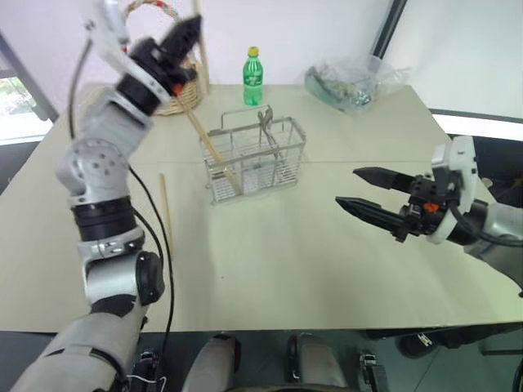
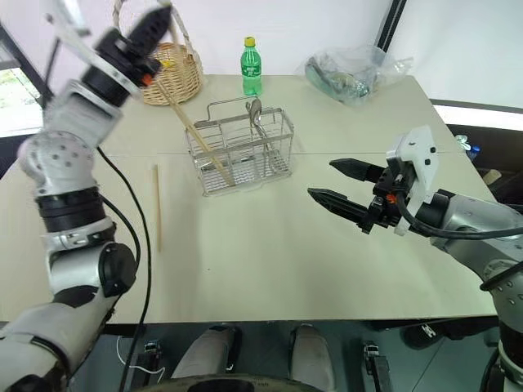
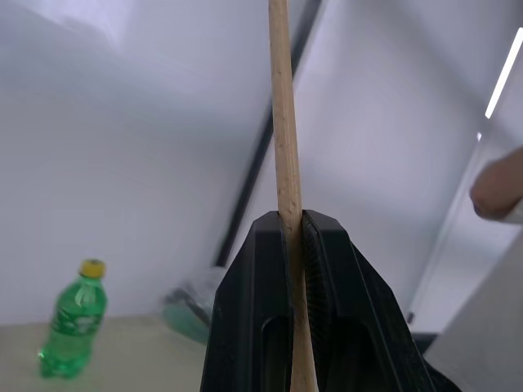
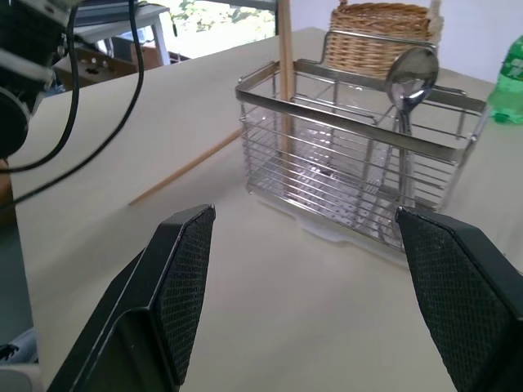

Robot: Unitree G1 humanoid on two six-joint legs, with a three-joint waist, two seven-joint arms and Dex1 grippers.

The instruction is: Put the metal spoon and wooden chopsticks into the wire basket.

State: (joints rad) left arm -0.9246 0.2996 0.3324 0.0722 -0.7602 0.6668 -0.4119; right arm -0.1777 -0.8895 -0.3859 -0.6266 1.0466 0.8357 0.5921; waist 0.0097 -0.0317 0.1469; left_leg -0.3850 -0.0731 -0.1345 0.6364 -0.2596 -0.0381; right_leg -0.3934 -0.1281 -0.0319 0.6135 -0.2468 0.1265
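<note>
The wire basket (image 1: 288, 152) stands on the table's far middle. The metal spoon (image 2: 255, 111) is upright in it, bowl up, near its handle. My left gripper (image 1: 189, 31) is raised above and left of the basket, shut on one of the wooden chopsticks (image 3: 283, 139). A second stick (image 1: 211, 147) slants down into the basket's left end. Another chopstick (image 1: 166, 214) lies flat on the table, left of the basket. My right gripper (image 1: 346, 187) hovers open and level to the right of the basket, holding nothing, with the basket ahead of its fingers (image 4: 184, 278).
A round wicker basket (image 2: 173, 80) sits at the far left behind my left hand. A green bottle (image 1: 252, 76) stands behind the wire basket, and a clear plastic bag (image 1: 347, 82) lies at the far right. The pale table (image 1: 270, 269) ends close in front.
</note>
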